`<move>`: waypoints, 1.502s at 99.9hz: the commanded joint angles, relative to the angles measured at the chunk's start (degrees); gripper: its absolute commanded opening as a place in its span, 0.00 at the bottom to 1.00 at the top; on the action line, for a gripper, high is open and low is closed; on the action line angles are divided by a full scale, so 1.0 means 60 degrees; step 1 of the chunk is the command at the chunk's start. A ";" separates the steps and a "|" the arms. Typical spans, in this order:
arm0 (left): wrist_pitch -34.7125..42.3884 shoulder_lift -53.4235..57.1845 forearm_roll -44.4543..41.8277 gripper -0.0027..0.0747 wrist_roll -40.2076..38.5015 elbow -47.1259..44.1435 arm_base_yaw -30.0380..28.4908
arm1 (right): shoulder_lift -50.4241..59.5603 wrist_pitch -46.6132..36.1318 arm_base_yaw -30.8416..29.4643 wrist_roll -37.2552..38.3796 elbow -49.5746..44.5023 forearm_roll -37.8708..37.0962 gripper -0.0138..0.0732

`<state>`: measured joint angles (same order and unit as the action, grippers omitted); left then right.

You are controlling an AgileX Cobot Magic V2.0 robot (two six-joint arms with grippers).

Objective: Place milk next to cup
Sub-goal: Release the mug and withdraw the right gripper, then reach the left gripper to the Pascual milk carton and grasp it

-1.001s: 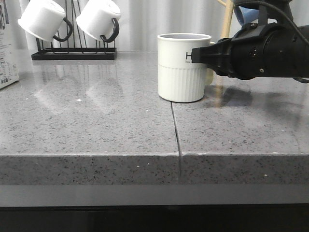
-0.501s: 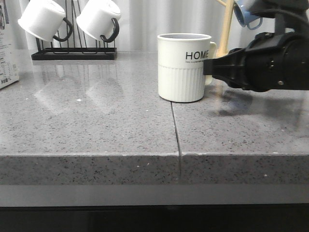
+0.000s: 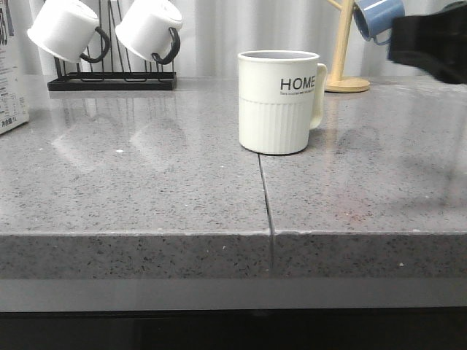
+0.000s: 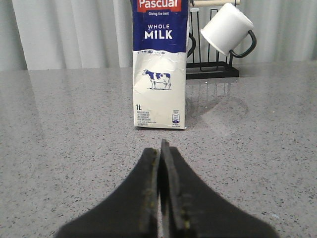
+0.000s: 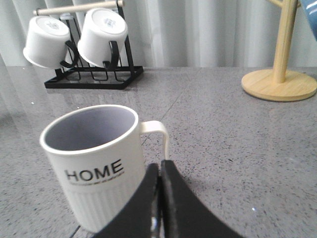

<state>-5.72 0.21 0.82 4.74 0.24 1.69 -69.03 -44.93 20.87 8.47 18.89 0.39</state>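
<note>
The cream cup (image 3: 278,102) with black "HOME" lettering stands mid-counter, handle to the right. At the far left edge of the front view only a strip of the milk (image 3: 10,80) carton shows. In the left wrist view the milk (image 4: 159,64) stands upright on the counter, blue-topped with a cow picture. It is straight ahead of my left gripper (image 4: 161,154), which is shut and empty, well short of the carton. My right gripper (image 5: 161,171) is shut on nothing, raised well clear of the cup (image 5: 94,158) to its right. The right arm (image 3: 432,40) blurs at the upper right.
A black rack (image 3: 111,82) with two white black-handled mugs (image 3: 149,28) sits at the back left, close behind the milk. A wooden mug tree (image 3: 344,58) holding a blue mug (image 3: 378,17) stands at the back right. A seam (image 3: 265,197) runs forward from the cup.
My right arm has pulled away from the cup, going right and up. The cup stays put, its handle and lettering now uncovered.
</note>
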 commanded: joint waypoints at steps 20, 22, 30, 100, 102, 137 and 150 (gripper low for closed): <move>0.0731 0.0301 0.0029 0.01 -0.0073 -0.0434 0.0001 | 0.2996 0.1013 -0.0008 0.0005 -0.0806 -0.0065 0.08; 0.0731 0.0301 0.0029 0.01 -0.0073 -0.0434 0.0001 | 0.3225 0.1169 -0.0008 0.0005 -0.0846 -0.0065 0.08; 0.0731 0.0301 0.0029 0.01 -0.0073 -0.0434 0.0001 | 0.4043 0.1928 -0.0008 0.0005 -0.0908 -0.0152 0.08; 0.0731 0.0301 0.0029 0.01 -0.0073 -0.0434 0.0001 | 1.0104 0.7680 -0.0008 0.0005 -0.0908 -0.0185 0.08; 0.0736 0.0301 0.0029 0.01 -0.0073 -0.0434 0.0001 | 1.0198 0.7767 -0.0008 0.0005 -0.0908 -0.0185 0.08; 0.1550 0.0301 0.0029 0.01 -0.0073 -0.0394 0.0001 | 1.0487 0.8225 -0.0008 0.0005 -0.0908 -0.0185 0.08; 0.1740 0.0281 -0.0136 0.01 -0.0073 0.0081 0.0001 | 1.0487 0.8225 -0.0008 0.0005 -0.0908 -0.0185 0.08</move>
<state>-0.43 0.21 0.71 4.74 0.24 1.69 -5.65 8.30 20.87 8.57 11.98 0.00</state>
